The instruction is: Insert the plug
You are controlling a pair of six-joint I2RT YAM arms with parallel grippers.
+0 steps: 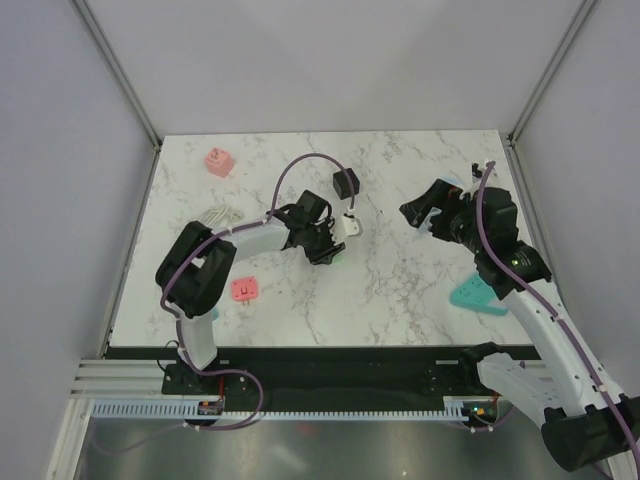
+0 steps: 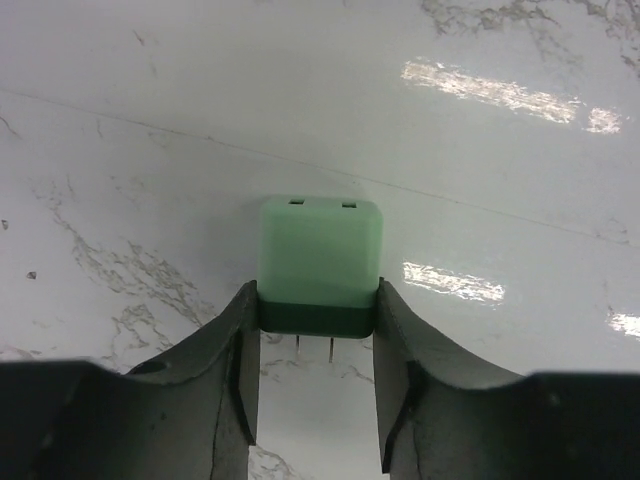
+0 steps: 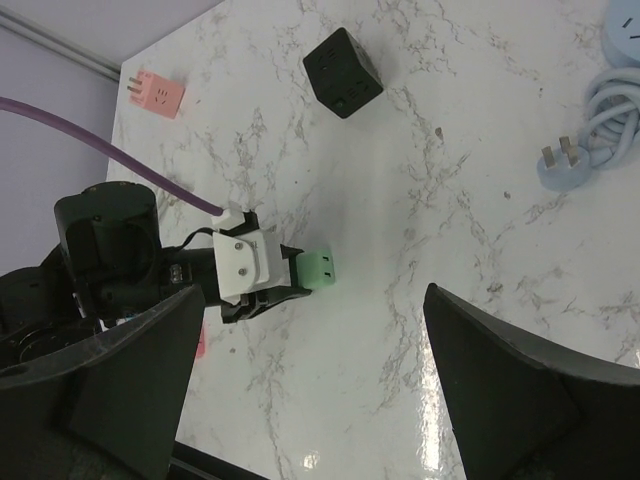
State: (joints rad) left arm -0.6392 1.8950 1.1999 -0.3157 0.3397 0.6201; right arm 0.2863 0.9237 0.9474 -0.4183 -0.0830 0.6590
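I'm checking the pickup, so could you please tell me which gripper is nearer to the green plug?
Left. The left gripper is shut on the green plug; the right gripper hangs open, well off to the plug's right.

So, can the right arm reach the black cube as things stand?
Probably yes: the right gripper is open, with bare table between it and the black cube; the left gripper, shut on the green plug, sits aside.

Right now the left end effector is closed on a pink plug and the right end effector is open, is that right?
Not quite. The left end effector is closed on a green plug, not a pink one, as the left wrist view shows. The right end effector is open, as you said.
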